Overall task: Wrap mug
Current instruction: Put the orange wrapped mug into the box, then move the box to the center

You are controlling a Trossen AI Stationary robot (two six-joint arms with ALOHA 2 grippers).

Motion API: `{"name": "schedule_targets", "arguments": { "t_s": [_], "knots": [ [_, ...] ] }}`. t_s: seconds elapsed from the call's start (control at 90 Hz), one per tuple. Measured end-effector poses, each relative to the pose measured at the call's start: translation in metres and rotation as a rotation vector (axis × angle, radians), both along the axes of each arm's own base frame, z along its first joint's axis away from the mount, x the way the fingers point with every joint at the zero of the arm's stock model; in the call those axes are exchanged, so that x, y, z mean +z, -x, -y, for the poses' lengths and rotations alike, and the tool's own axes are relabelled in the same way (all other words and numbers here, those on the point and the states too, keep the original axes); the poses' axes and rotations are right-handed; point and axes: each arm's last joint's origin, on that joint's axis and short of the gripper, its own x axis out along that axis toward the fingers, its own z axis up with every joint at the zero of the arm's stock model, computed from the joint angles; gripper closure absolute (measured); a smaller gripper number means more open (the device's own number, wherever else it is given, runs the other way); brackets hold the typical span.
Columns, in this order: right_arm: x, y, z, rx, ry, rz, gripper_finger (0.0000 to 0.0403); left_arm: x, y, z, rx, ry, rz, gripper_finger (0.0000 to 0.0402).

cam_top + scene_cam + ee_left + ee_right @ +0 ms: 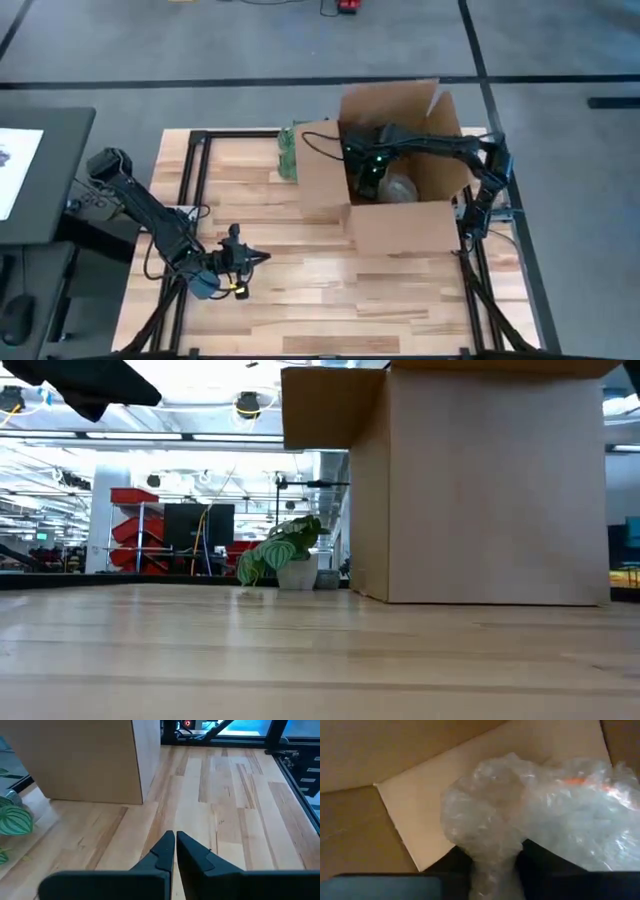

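Observation:
My right gripper [372, 176] reaches down into the open cardboard box [395, 170] and is shut on a bundle of clear bubble wrap [530, 815] lying on the box floor. The mug itself is hidden; only wrap and an orange streak [582, 781] show. My left gripper [262, 258] hovers shut above the bare table near its front left, well away from the box, with nothing between its fingers [174, 840]. My right gripper pinches a gathered neck of the bubble wrap [495, 862] between its two fingers, at the end of the bundle nearest the wrist. The rest of the bundle bulges out beyond the fingers and lies on the cardboard floor [420, 805] of the box.
The box stands at the table's far right with its flaps up [480, 480]. A green leafy plant in a small pot [285, 555] stands just left of the box, at the far edge [288, 150]. Bare wooden tabletop [320, 290] spans the near half.

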Motion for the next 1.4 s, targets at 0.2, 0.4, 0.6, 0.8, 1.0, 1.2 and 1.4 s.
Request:
{"name": "schedule_targets", "arguments": {
  "t_s": [0.2, 0.4, 0.6, 0.8, 1.0, 1.2, 1.4],
  "knots": [
    [0.016, 0.0, -0.003, -0.004, -0.034, -0.035, 0.0184, 0.0, 0.0, 0.0, 0.0, -0.002, 0.001, 0.0402],
    [0.059, -0.004, -0.014, 0.01, -0.032, -0.033, 0.015, 0.0, 0.0, 0.0, 0.002, -0.003, 0.002, 0.0402],
    [0.117, -0.003, -0.027, 0.031, 0.079, 0.015, 0.0148, 0.0, 0.0, 0.0, 0.002, -0.002, 0.002, 0.0402],
    [0.183, 0.015, -0.045, 0.042, 0.256, 0.167, 0.0148, 0.0, 0.0, 0.0, 0.003, -0.001, 0.003, 0.0402],
    [0.247, 0.063, -0.068, -0.05, 0.586, 0.329, 0.0149, 0.0, 0.0, 0.0, 0.003, 0.0, 0.003, 0.0402],
    [0.284, 0.122, -0.078, -0.314, 0.87, 0.431, 0.0172, 0.0, 0.0, 0.0, 0.003, -0.001, 0.003, 0.0402],
    [0.295, 0.161, -0.062, -0.527, 0.883, 0.471, 0.0205, 0.0, 0.0, 0.0, 0.003, -0.002, 0.003, 0.0402]
  ]
}}
